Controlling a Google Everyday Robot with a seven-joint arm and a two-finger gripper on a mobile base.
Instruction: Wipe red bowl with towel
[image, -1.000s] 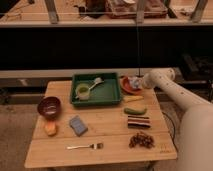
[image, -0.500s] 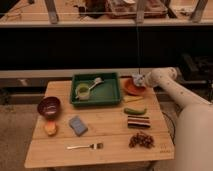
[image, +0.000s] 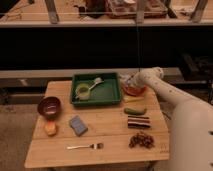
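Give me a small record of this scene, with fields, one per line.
tray: green, holds cup
red bowl: right of tray, partly hidden
gripper: over red bowl's left rim
towel: pale patch at gripper
left side: maroon bowl, sponge
front: fork

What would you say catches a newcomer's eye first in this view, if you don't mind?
The white arm extending in from the right, its end effector over the red bowl at back right. Next, the green tray beside it at back centre, holding a yellow-green cup, and the dark maroon bowl at the left edge.
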